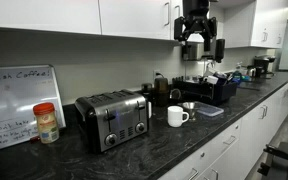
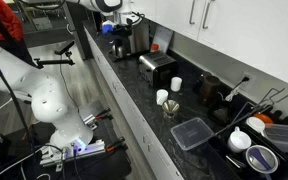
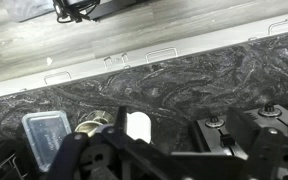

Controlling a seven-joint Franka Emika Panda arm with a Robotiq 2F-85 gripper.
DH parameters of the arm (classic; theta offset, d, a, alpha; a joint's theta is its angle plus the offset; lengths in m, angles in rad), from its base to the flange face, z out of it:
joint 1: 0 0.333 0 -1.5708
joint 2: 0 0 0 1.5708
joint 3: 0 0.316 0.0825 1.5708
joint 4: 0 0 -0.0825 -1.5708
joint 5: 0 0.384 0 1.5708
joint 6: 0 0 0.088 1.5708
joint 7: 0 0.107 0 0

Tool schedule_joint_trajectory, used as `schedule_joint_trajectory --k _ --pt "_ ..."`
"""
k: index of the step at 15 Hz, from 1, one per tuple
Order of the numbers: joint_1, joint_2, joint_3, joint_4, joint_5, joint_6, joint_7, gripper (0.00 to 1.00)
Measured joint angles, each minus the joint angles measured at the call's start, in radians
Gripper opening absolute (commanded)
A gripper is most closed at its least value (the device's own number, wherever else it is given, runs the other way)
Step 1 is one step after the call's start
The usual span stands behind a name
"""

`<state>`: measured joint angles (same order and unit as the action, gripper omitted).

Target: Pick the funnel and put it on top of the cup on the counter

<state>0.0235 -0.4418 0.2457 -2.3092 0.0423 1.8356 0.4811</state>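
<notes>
Dark speckled stone counter (image 1: pixel 134 150) bears the silvery tapered funnel (image 1: pixel 189 106) beside the smooth white cup (image 1: pixel 176 116). My gripper (image 1: pixel 205 50) hangs above, fingers spread, empty.

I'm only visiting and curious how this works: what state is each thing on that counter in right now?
Mug: upright on the counter, nothing on top.
Funnel: standing beside the mug, not held.
Tool: open, empty, high above the counter.
Jar: upright, red lid on.
</notes>
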Motion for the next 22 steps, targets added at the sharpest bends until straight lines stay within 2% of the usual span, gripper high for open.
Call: schedule_joint_trajectory --k 13,22 --pt "-0.001 0.0 -0.01 -0.003 -0.012 0.023 0.0 1.0" --pt "-0.048 0.031 -0.154 -0.071 -0.013 0.234 -0.005 1.0"
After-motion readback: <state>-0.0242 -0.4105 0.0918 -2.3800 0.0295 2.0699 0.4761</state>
